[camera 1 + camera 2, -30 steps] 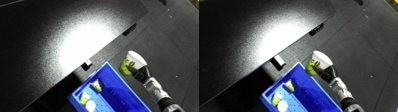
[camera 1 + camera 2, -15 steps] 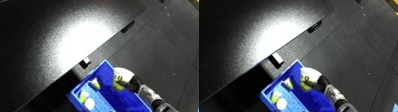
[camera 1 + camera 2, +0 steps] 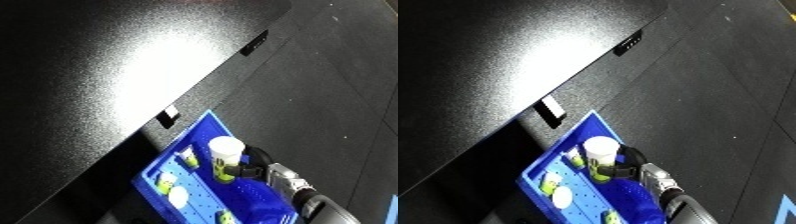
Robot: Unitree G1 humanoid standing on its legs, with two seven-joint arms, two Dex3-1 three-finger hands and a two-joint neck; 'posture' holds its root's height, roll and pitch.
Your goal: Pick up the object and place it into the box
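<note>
- The white cup (image 3: 224, 155), marked yellow-green on its side, is held over the blue bin (image 3: 182, 172), near the bin's far corner.
- The right robot hand (image 3: 245, 169) has its black fingers curled round the cup's lower part; its silver forearm (image 3: 302, 192) comes in from the lower right.
- Several small white and yellow-green items (image 3: 169, 187) lie inside the bin.
- The bin sits just beside the edge of the dark surface (image 3: 107, 75), above the dark floor (image 3: 338, 100).
- The left robot hand shows in neither view.

My right hand (image 3: 247, 169) hides the cup's (image 3: 223, 155) far side; my forearm (image 3: 302, 192) and the blue bin's (image 3: 206, 125) near end run off the lower edge.
</note>
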